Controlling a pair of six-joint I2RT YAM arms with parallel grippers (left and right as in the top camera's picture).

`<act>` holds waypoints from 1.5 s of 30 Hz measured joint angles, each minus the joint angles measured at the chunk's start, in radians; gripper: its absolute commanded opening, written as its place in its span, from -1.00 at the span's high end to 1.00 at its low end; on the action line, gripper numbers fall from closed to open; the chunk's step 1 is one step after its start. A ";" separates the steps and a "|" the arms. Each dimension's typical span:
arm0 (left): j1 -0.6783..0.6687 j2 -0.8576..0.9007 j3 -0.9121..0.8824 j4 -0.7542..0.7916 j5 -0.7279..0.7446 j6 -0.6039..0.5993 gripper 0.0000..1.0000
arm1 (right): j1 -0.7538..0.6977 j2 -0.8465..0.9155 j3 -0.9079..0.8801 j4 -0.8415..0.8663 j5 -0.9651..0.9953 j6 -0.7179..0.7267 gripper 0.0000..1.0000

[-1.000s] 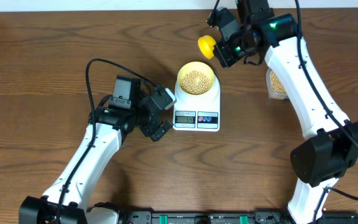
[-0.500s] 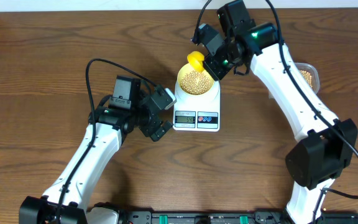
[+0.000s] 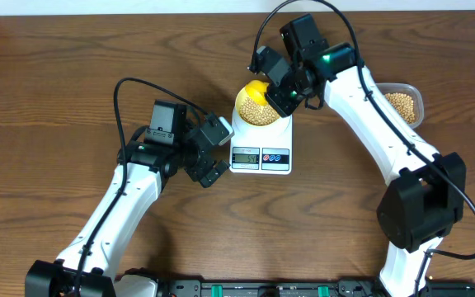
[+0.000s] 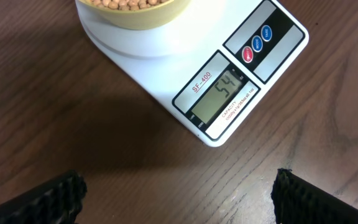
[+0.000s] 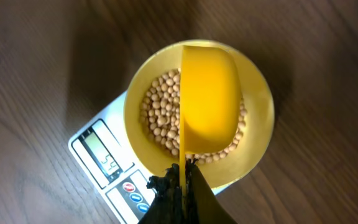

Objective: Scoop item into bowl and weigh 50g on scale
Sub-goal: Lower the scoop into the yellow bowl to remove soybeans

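1. Overhead: The white plastic scale stood mid-tabletop, toward the far edge, with the round pale yellow bowl on its platform. The small, round, tan beans lay inside the bowl. The right gripper was clamped on a glossy yellow scoop held over the bowl's far rim. A clear container of more beans sat toward the far right corner. The left gripper hovered just left of the scale, jaws wide and empty.

2. Left wrist: The scale's grey display read 54, so the load likely already exceeded the target. Any further beans from the scoop would widen the overshoot. The dark, ribbed fingers stood far apart above the grained wood, near the scale's smooth, rounded front. A nudge from them could shift the scale or upset the reading.

3. Right wrist: The scoop hung turned on edge over the bowl, its smooth face showing no beans. The jaws pinched its thin handle. If the scoop pressed on the beans or the rim, the reading would be false. The light bowl could also tip and roll its beans across the tabletop.
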 measured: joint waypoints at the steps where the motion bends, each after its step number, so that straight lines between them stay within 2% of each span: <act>1: 0.000 0.000 0.000 0.000 0.000 0.000 -0.96 | 0.000 0.000 -0.007 0.000 0.000 0.000 0.98; 45: 0.000 0.000 0.000 0.000 0.000 0.000 -0.96 | 0.014 0.000 -0.130 0.139 0.042 0.068 0.98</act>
